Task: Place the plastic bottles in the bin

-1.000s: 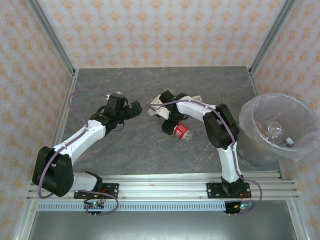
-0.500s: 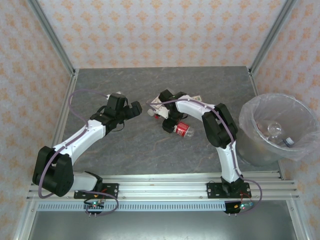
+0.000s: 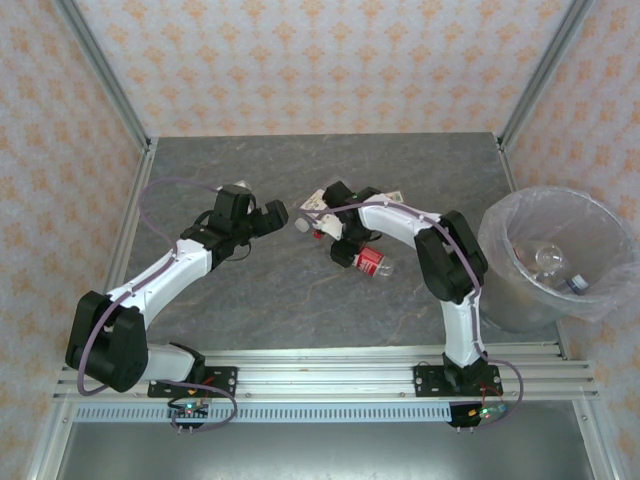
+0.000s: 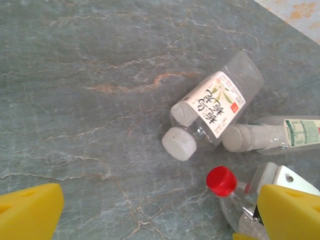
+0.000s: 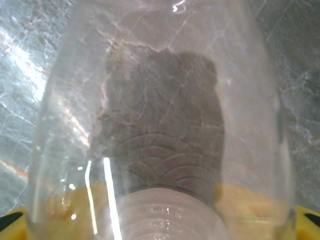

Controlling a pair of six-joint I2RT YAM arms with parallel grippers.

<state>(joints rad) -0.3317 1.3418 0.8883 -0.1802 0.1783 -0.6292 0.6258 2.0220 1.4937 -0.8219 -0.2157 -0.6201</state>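
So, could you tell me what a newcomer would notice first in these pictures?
Probably the large bag-lined bin beside the right edge of the table, with a clear bottle inside. At mid-table the right gripper has a red-labelled bottle between its fingers, its clear body looming in the right wrist view. Nearby the left gripper hangs open above a white-capped bottle lying on the grey marbled table.
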